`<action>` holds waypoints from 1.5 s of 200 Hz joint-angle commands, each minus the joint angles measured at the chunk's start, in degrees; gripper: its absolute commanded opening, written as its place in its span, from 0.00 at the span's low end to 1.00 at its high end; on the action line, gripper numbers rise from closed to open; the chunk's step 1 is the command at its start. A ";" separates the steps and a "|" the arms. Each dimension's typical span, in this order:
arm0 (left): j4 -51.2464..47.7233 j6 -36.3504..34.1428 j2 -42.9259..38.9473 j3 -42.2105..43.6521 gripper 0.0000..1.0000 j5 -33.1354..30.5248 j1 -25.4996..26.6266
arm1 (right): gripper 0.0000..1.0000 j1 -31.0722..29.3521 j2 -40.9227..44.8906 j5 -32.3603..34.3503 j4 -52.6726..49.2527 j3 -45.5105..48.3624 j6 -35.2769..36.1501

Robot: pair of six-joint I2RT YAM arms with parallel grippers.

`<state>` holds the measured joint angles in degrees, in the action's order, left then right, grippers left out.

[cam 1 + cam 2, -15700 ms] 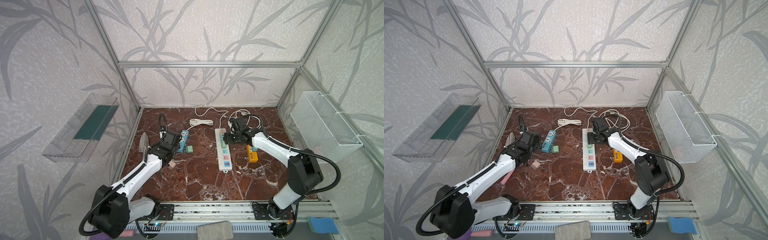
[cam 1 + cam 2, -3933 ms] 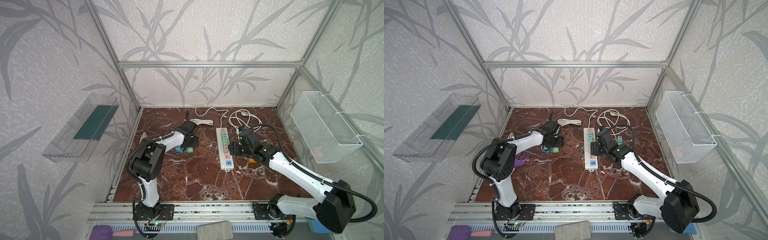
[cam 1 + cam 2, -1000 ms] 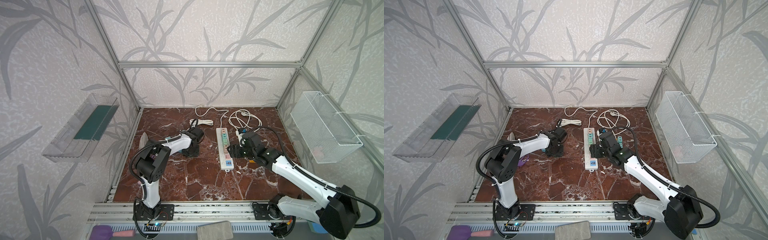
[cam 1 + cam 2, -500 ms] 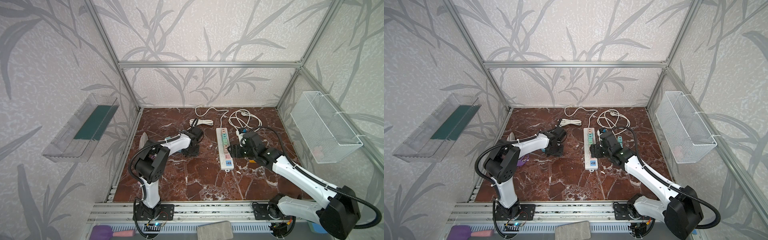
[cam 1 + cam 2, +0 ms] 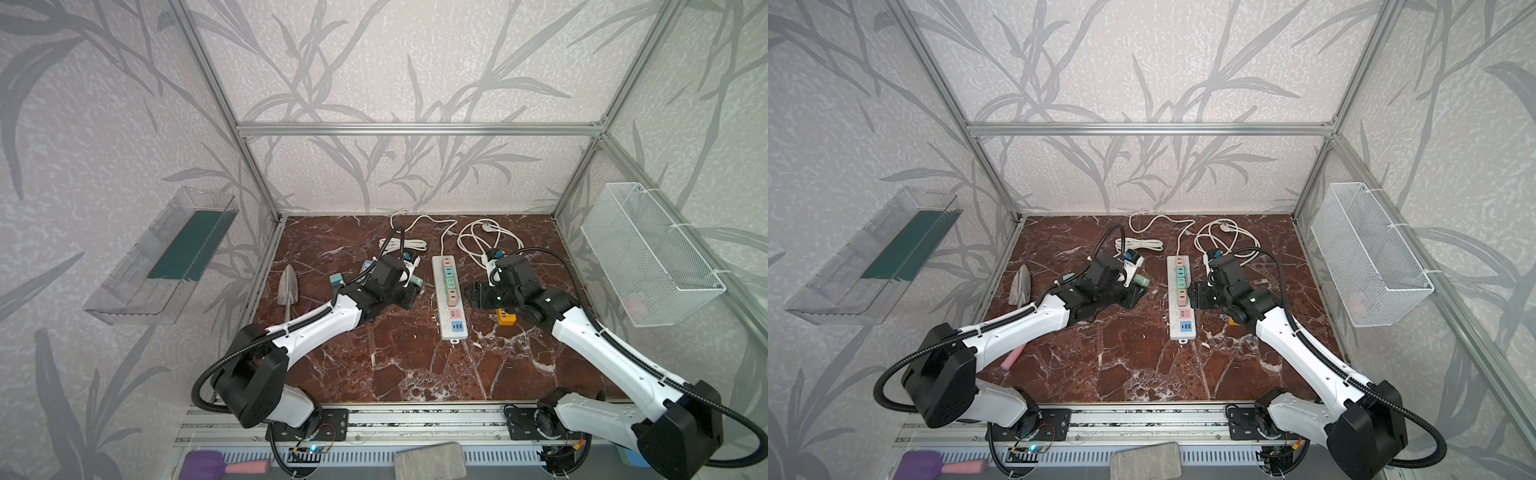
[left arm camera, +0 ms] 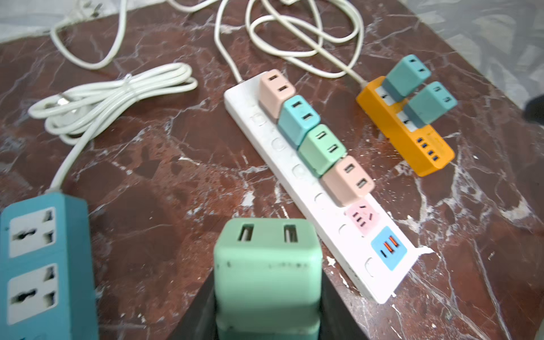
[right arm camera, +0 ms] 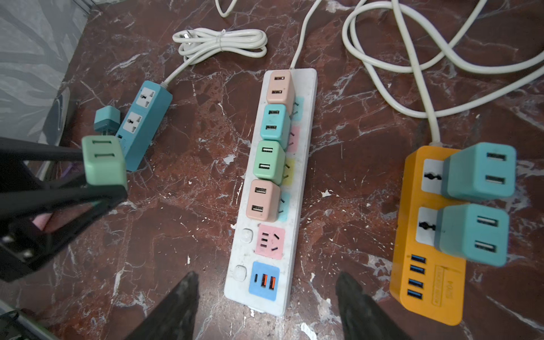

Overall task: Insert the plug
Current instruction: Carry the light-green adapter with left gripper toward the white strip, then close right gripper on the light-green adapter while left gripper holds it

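Green plug (image 6: 266, 265) sits clamped in the left gripper (image 6: 266, 312), probably bound for the strip (image 7: 306, 147)'s free pink socket (image 7: 270, 242), while the right gripper (image 7: 266, 282) hovers jaws-apart, likely to brace it.

Counter (image 5: 395, 365): long strip (image 5: 451, 312) lies mid, shorter strip (image 5: 506, 317) just right of it, third strip (image 7: 146, 117) left, coiled cord (image 5: 405, 246) behind that.

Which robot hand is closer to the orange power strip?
Right. The right gripper hovers over the white power strip, next to the orange power strip. The left gripper, holding a green plug, is beyond that strip.
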<state>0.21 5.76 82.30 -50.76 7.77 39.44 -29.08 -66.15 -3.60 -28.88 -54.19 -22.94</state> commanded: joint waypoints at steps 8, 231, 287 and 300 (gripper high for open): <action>24.99 -10.32 -3.51 7.98 0.00 3.38 1.77 | 0.42 -0.65 0.99 -8.60 -2.83 -3.80 0.13; 27.91 -15.43 -6.01 11.48 0.00 5.20 6.64 | 0.51 -9.24 -11.55 -11.76 3.13 -13.60 -1.67; 28.44 -15.35 -5.93 11.57 0.02 4.10 6.88 | 0.30 -9.26 -11.97 -14.27 3.04 -13.54 -1.32; 28.55 -15.12 -5.95 11.48 0.15 3.21 6.99 | 0.17 -9.25 -11.85 -14.34 2.79 -13.49 -1.23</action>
<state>26.17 -8.01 77.32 -39.24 12.34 45.95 -38.17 -77.93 -16.19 -26.41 -66.15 -23.88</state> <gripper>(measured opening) 0.413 0.271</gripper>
